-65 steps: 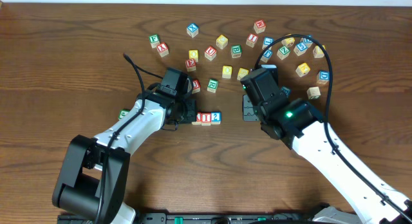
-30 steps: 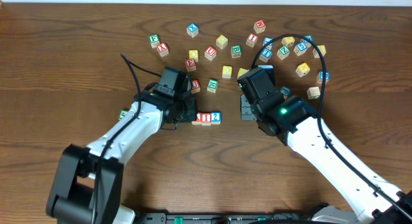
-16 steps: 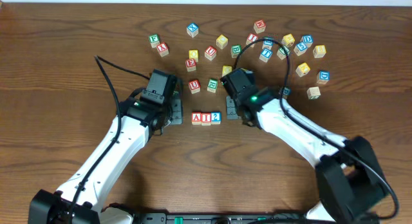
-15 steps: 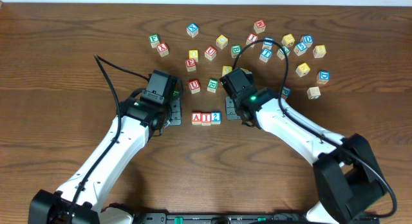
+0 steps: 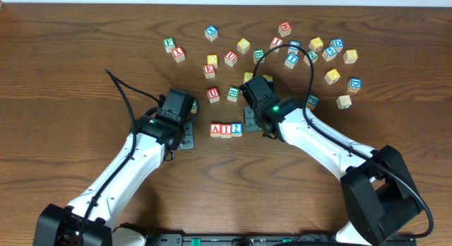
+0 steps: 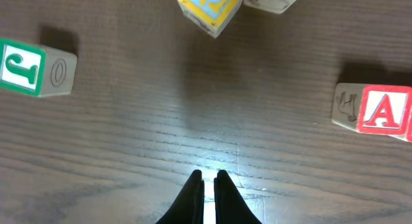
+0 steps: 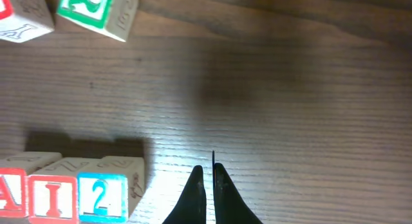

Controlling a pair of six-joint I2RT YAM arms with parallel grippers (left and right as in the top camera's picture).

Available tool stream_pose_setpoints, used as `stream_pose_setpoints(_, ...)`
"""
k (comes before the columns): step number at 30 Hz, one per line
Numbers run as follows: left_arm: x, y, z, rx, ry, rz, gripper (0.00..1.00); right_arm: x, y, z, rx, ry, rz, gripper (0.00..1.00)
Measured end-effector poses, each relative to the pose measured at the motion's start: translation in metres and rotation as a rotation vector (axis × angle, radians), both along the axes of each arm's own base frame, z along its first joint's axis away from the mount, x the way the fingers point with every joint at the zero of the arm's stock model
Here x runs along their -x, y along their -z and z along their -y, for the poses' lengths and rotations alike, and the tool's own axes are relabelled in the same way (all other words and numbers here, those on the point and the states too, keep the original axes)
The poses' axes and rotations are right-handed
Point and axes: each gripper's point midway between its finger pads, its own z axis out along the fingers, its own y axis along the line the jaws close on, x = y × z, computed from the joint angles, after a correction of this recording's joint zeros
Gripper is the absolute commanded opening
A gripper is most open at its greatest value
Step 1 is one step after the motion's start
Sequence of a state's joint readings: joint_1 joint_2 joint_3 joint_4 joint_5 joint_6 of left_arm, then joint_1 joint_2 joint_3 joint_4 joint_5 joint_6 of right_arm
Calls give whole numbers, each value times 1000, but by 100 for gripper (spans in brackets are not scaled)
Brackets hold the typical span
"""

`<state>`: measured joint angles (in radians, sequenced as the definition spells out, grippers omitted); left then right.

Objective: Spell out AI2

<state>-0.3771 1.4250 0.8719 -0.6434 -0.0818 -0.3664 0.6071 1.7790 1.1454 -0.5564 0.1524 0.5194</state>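
Three blocks stand in a row on the wooden table: a red A, a red I and a blue 2, touching side by side. My left gripper is shut and empty, low over the table just left of the A; its tips show in the left wrist view. My right gripper is shut and empty just right of the 2, apart from it; its tips show in the right wrist view.
Loose letter blocks lie behind the row: a red U, a green R, and many more scattered at the back right. A green J block and a yellow block lie near my left gripper.
My left gripper has drawn back left from the row of blocks. My right gripper has moved left, close to the 2 block. The three blocks have not moved.
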Motion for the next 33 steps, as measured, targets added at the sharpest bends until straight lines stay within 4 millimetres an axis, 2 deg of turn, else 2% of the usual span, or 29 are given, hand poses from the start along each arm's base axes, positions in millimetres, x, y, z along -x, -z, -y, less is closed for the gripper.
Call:
stream_pose_setpoints(1,0,0,0,0,0,0,15,0,0,-1,-3,-2,3,1)
stream_pose_setpoints(3,-2,-1,1,3,-3,7,17,-1,-1,-5,-10,-10,13,1)
stream_pose_setpoints(7,-5,-2,2,9,-6,23,57,-3,-5,-18,-39,-52,34,1)
stream_pose_setpoints(11,-8,-3,2,9,-11,36,61,1,-7,-33,-57,-108,44,1)
stream_pose_setpoints(12,-9,-3,0,0,-17,43,67,4,-7,-38,-58,-132,43,1)
stream_pose_setpoints(18,-17,-6,-27,-48,-131,72,67,10,-6,-45,-54,-175,41,1)
stream_pose_setpoints(23,-25,-4,-41,64,-139,46,67,12,-6,-47,-58,-207,34,1)
stream_pose_setpoints(30,-22,-4,-46,200,-45,7,67,21,-6,-58,-67,-308,23,1)
stream_pose_setpoints(33,-20,-4,-42,219,-10,2,67,32,-6,-73,-66,-387,25,1)
